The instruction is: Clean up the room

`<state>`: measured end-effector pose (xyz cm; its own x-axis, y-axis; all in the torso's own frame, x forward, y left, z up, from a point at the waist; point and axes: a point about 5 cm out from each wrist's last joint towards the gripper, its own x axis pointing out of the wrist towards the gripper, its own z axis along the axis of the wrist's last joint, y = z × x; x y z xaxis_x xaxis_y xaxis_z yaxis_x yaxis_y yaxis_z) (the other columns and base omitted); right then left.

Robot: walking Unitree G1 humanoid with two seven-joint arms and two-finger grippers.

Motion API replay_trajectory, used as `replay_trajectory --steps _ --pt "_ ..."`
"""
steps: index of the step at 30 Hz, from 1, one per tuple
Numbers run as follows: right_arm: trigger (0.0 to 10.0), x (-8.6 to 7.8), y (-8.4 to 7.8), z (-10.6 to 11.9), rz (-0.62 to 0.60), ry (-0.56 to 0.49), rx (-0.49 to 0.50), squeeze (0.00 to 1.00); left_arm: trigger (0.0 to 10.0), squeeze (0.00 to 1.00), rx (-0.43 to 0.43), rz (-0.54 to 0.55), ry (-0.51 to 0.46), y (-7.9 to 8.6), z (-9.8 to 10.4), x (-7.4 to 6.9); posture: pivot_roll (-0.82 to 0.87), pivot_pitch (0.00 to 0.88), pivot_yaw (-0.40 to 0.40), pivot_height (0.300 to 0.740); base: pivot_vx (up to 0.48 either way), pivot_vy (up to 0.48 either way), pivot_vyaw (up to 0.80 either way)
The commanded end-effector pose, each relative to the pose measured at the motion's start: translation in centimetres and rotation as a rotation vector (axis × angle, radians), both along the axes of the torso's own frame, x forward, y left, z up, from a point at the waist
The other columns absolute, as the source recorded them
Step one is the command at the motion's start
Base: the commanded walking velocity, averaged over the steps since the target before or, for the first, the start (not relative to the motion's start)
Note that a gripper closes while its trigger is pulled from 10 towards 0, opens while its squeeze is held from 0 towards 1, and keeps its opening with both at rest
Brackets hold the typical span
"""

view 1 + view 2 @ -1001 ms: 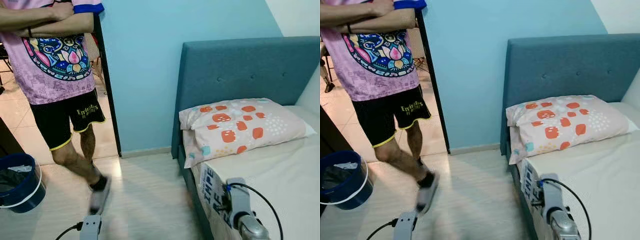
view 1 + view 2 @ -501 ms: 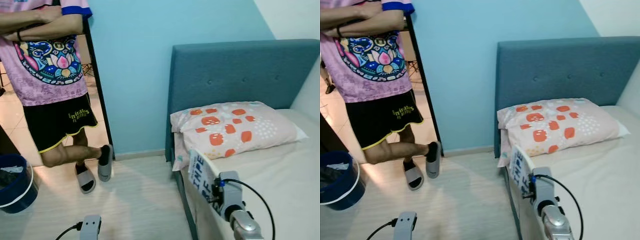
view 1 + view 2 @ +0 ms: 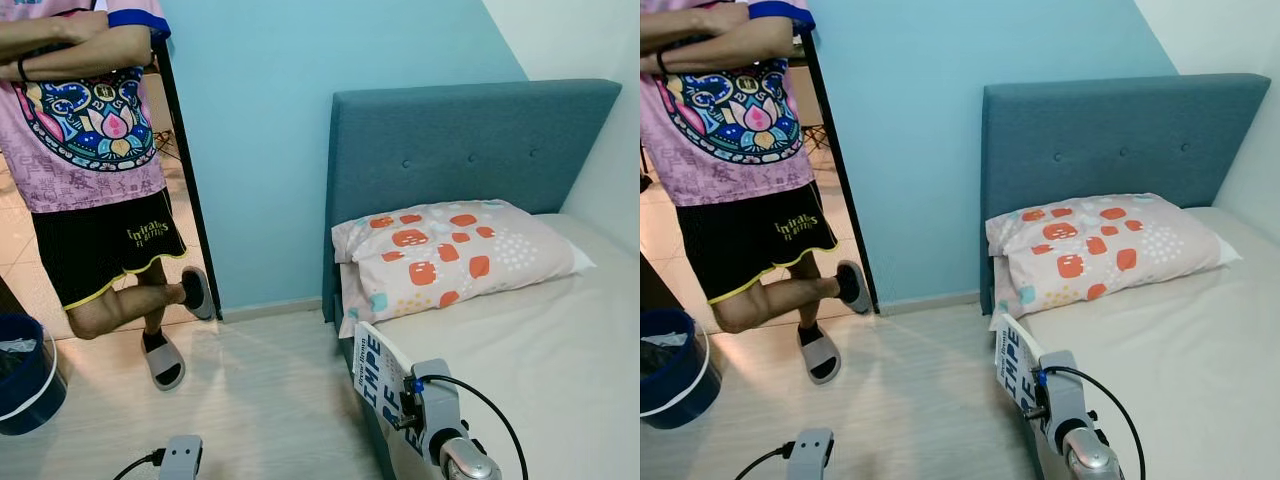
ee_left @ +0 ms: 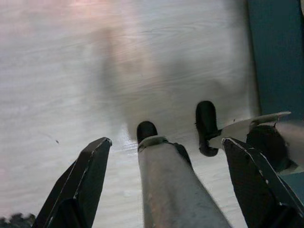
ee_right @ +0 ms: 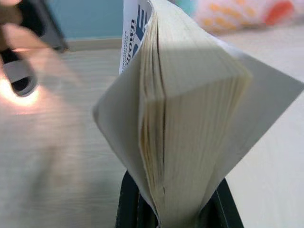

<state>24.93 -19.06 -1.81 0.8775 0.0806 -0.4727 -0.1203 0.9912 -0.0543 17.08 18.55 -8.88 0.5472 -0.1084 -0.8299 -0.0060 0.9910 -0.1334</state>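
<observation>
My right gripper [image 5: 173,209] is shut on a thick white paperback book [image 5: 190,118] with dark blue lettering on its cover. The book [image 3: 378,382] stands tilted, held low at the near left edge of the bed [image 3: 540,370], its pages fanning apart. The right arm's silver wrist [image 3: 437,420] sits just behind it. My left gripper [image 4: 166,142] is open with nothing between its fingers and hangs low over the pale wood-look floor [image 3: 270,400]. Its wrist [image 3: 181,455] shows at the bottom of the left eye view.
A patterned pillow [image 3: 450,255] lies against the blue padded headboard [image 3: 470,140]. A person [image 3: 90,150] with folded arms stands at the doorway on the left, one foot lifted behind. A blue bin [image 3: 25,375] sits on the floor at far left.
The camera has swung, so the bed now sits further left in view. The person stopped walking and now stands on one leg. The book stays in my right gripper.
</observation>
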Motion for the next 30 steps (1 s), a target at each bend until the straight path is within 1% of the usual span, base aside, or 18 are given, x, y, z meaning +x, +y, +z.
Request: replay_trajectory --steps 1,12,16,20,22,25,27,30 --pt "10.0 0.0 -0.5 0.2 -0.031 -0.003 0.007 0.00 10.0 0.00 0.016 -0.012 -0.005 0.2 0.1 0.2 -0.08 0.000 -0.027 0.740 0.000 0.000 -0.76" --pt "10.0 0.3 -0.6 0.5 -0.021 -0.001 -0.008 0.00 10.0 0.00 0.030 -0.012 -0.011 0.0 0.1 0.3 -0.09 0.000 -0.033 0.740 0.000 0.000 -0.76" --pt "10.0 0.5 -0.5 0.8 -0.015 -0.023 0.001 0.00 10.0 0.00 0.036 -0.010 -0.014 0.1 0.1 0.3 -0.09 0.000 -0.033 0.740 0.000 0.000 -0.76" --pt "10.0 0.7 -0.4 1.2 -0.002 -0.051 0.012 0.00 10.0 0.00 0.066 -0.005 -0.023 0.4 0.3 0.5 -0.09 0.000 -0.027 0.740 0.000 0.000 0.00" --pt "10.0 0.8 0.0 1.6 0.031 -0.074 0.017 0.00 10.0 0.00 0.084 0.024 -0.045 0.9 0.6 1.0 -0.09 0.000 -0.027 0.740 0.000 0.000 0.00" --pt "10.0 0.8 0.2 1.8 0.045 -0.089 0.023 0.00 10.0 0.00 0.104 0.040 -0.058 1.2 0.8 1.4 -0.09 0.000 -0.025 0.740 0.000 0.000 0.00" --pt "10.0 0.8 0.3 1.8 0.053 -0.093 0.025 0.00 10.0 0.00 0.108 0.043 -0.060 1.3 0.8 1.5 -0.10 0.000 -0.025 0.740 0.000 0.000 0.00" --pt "10.0 0.9 0.5 2.0 0.081 -0.105 0.024 0.00 10.0 0.00 0.112 0.044 -0.063 1.3 0.9 1.6 -0.10 0.000 -0.024 0.740 0.270 0.000 0.00"
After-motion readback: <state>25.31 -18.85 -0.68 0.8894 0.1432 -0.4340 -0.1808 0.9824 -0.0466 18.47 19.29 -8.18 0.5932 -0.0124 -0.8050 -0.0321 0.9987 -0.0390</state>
